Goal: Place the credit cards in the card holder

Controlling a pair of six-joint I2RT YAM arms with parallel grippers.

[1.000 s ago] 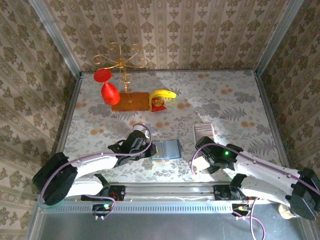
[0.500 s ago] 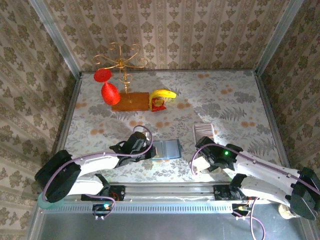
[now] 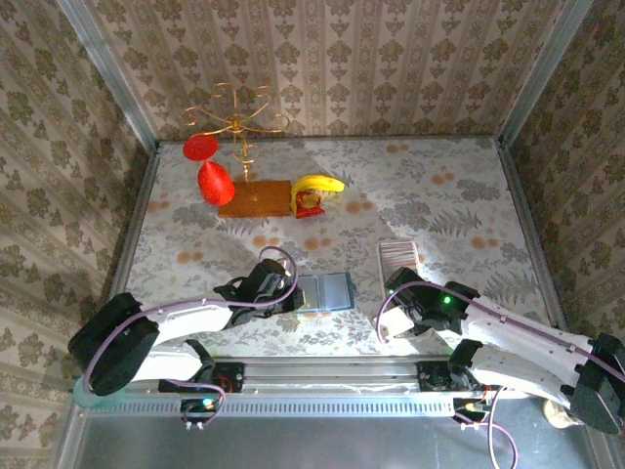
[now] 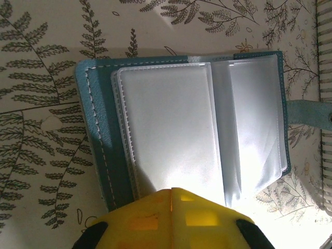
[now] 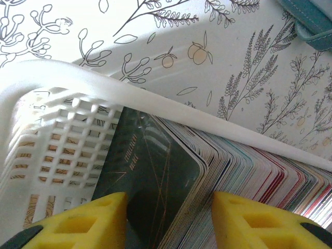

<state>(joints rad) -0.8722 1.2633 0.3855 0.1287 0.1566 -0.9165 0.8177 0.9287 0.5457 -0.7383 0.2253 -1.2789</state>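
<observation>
Right jaws narrower astride credit cards (image 5: 161,176)

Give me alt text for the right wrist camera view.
The right gripper, yellow jaws apart, straddles a dark card at the front of a row of credit cards standing in a white lattice tray. Beyond lie a floral tablecloth and a corner of the teal card holder.
</observation>
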